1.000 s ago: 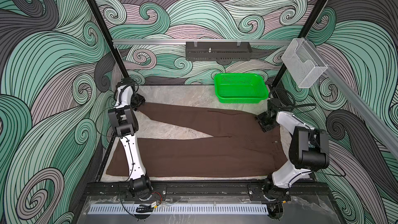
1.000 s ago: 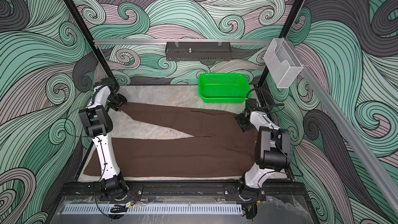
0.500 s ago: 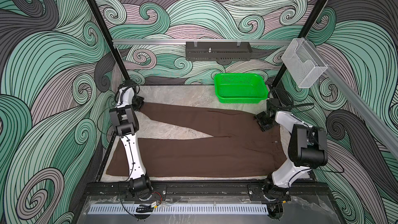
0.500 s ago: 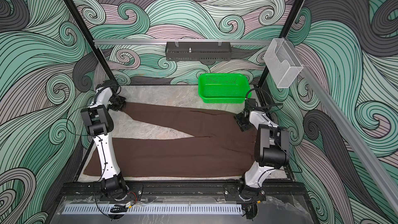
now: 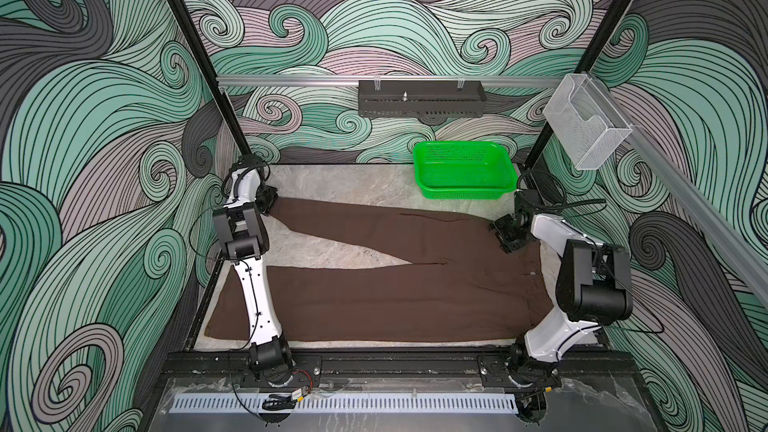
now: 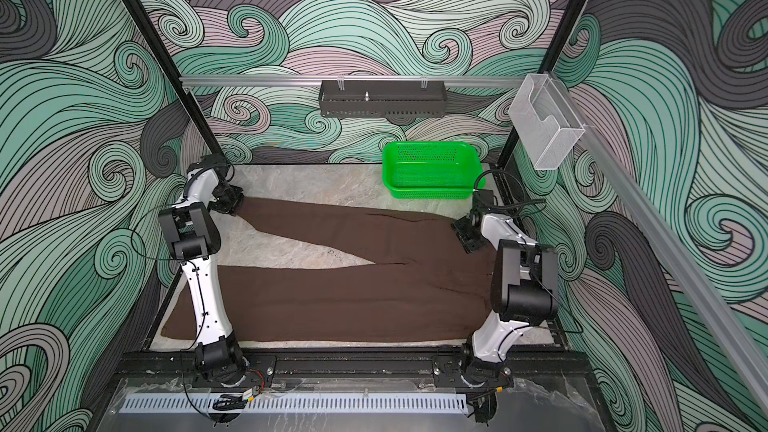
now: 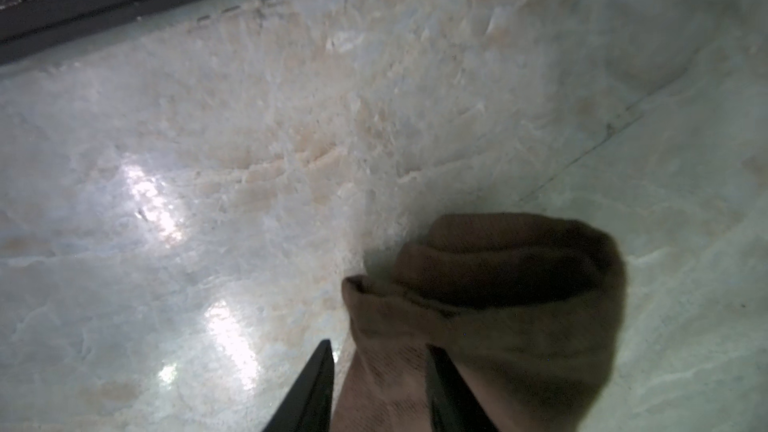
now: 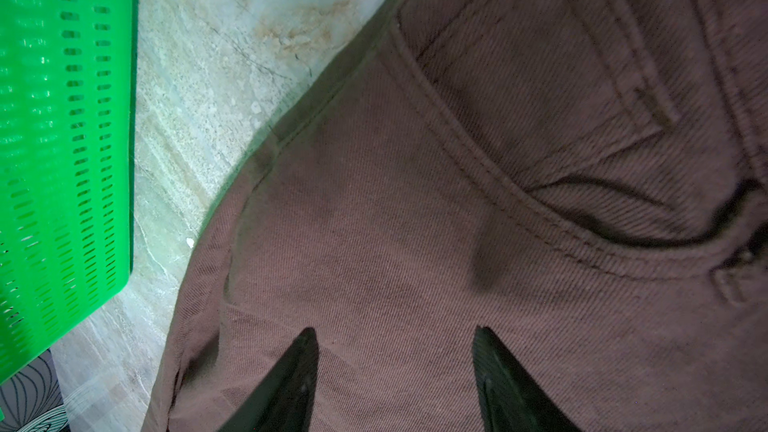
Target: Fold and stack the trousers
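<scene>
Scarcely anything has been moved over the last second: the right arm's elbow has been drawn slightly inward, while the left arm has been kept at the far hem. Both arms are thus judged to be settled at their hold points, and a first fold is being prepared but not yet made.

Nearest, along the front edge of the pale marbled counter point(image 5: 332, 180), one leg of the dark chocolate-brown, soft matte trousers point(image 5: 374, 301) is laid flat. Beyond it the second leg is splayed at an angle, with a wedge of bare counter left between the two. At that leg's hem a curled fold of cloth is straddled by the left fingers point(image 7: 318, 388); whether it is clamped cannot be told. At the waist end, beside a stitched pocket, the right fingers point(image 8: 291, 384) are held spread over flat cloth, and nothing is pinched. Farthest back, a bright green perforated plastic basket point(image 5: 461, 191) is set apart from the trousers.

Counted: one pair of trousers with two legs, one basket, two arms.
</scene>
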Controlling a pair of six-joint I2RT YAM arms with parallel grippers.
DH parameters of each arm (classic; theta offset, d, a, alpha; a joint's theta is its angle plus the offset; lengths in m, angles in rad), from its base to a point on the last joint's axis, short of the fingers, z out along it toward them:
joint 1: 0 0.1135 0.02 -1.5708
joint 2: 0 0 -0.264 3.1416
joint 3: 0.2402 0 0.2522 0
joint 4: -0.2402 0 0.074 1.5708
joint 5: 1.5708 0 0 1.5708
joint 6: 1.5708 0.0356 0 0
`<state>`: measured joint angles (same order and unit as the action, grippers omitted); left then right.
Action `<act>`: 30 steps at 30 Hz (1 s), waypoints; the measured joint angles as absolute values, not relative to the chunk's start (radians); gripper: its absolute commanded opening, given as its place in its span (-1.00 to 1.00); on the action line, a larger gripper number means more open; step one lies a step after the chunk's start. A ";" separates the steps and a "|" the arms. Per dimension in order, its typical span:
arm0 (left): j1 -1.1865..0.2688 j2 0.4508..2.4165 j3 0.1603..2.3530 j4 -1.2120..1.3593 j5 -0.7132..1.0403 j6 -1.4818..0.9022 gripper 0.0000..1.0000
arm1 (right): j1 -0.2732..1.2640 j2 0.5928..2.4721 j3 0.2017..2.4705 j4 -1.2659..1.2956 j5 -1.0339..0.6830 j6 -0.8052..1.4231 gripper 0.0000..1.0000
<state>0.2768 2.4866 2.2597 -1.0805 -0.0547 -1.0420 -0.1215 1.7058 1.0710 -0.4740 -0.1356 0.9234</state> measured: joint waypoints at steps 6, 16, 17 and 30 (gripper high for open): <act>0.256 2.517 2.304 -1.079 -0.070 -1.074 -0.83 | -0.121 1.706 1.071 -0.474 -0.137 0.923 0.20; 0.252 2.525 2.304 -1.078 -0.068 -1.095 -1.00 | -0.122 1.698 1.071 -0.474 -0.139 0.923 0.20; 0.252 2.525 2.304 -1.077 -0.067 -1.095 -1.00 | -0.121 1.695 1.071 -0.474 -0.139 0.923 0.20; 0.231 2.367 2.321 -1.061 -0.035 -1.073 -1.00 | -0.121 1.676 1.071 -0.475 -0.140 0.924 0.19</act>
